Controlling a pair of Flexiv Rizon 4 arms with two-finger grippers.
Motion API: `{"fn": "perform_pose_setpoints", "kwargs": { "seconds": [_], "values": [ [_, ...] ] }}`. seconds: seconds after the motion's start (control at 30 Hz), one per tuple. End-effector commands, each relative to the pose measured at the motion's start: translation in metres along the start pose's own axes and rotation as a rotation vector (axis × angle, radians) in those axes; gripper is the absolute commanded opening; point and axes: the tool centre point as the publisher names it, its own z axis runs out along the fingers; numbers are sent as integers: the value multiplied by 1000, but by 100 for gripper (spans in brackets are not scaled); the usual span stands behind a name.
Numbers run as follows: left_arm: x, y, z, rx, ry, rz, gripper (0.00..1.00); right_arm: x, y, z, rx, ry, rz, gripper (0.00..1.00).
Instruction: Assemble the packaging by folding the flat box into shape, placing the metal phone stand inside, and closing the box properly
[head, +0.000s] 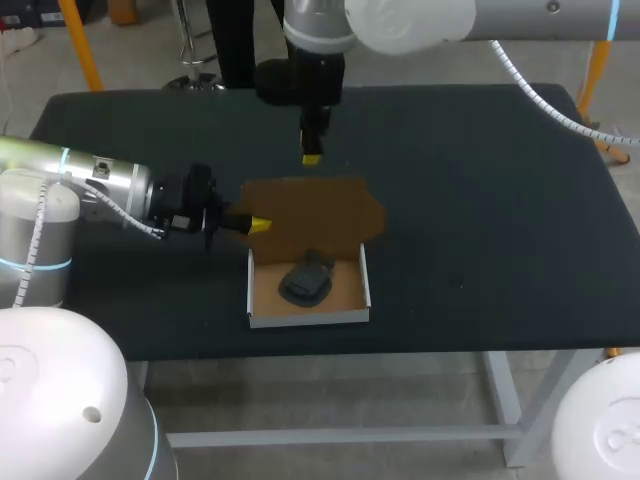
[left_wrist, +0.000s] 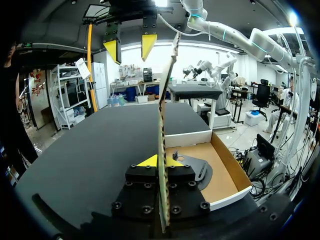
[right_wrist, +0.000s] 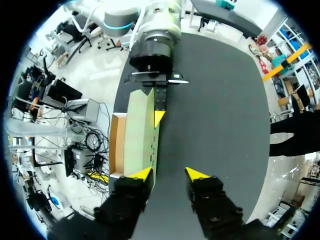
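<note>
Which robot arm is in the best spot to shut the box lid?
Left, probably. The left gripper clamps the edge of the lid, so it could swing it down over the phone stand. The right gripper hangs open by the lid's far edge, holding nothing.

One box (head: 308, 319), one dark stand (head: 306, 279), apparently.

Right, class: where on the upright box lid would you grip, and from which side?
Grip the lid at its thin left side edge, one finger on each face, coming from the left. It stands upright as a flat sheet, and the left gripper holds it so.
</note>
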Motion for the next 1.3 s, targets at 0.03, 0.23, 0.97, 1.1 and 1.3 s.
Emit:
{"fn": "perform_pose_setpoints", "kwargs": {
  "seconds": [0.03, 0.23, 0.97, 1.1, 1.3],
  "values": [
    [1, 2, 0, 2, 0, 0, 0, 0, 5, 5, 11, 21, -7, 44],
    [1, 2, 0, 2, 0, 0, 0, 11, 7, 9, 12, 27, -12, 44],
    [1, 2, 0, 2, 0, 0, 0, 41, 7, 15, 18, 28, -12, 42],
    [1, 2, 0, 2, 0, 0, 0, 46, 6, 18, 19, 31, -12, 42],
    [1, 2, 0, 2, 0, 0, 0, 49, 7, 25, 24, 48, -13, 42]
  ]
}}
